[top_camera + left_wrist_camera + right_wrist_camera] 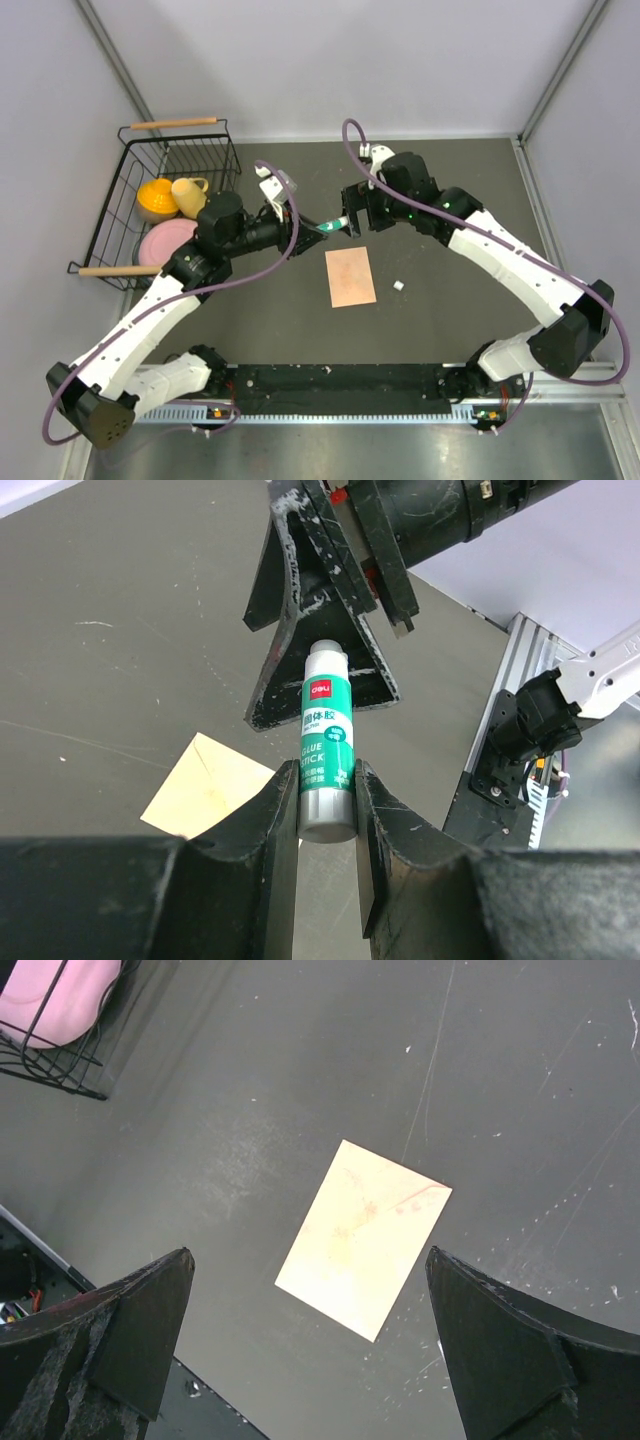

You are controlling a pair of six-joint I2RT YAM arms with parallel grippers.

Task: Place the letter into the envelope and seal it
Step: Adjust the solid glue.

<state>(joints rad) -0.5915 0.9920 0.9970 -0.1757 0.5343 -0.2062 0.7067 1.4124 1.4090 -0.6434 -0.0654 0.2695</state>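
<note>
**While the left gripper grips the glue stick, the right gripper hangs open over the envelope**

Since both tools hang close together above the table, we go by the wrist views.

Left: fingers pinch the stick near its grey base end. Its label faces the camera and its white end points away from the palm, at the right gripper. That end sits just beside one right finger; we can't tell if they touch.

Right: jaws spread wide, nothing between them.

Envelope: flat on the table, below both grippers and on their near side, apart from both. From the right wrist we see it whole, in the gap between the two fingers. From the left wrist a large part of it shows, beside the left-hand finger. We can't tell which face is up.

A white bit lies just beside the envelope on the right arm's side, too small to identify. A basket stands outboard of the left arm, holding a plate, a cup and a bowl.
</note>
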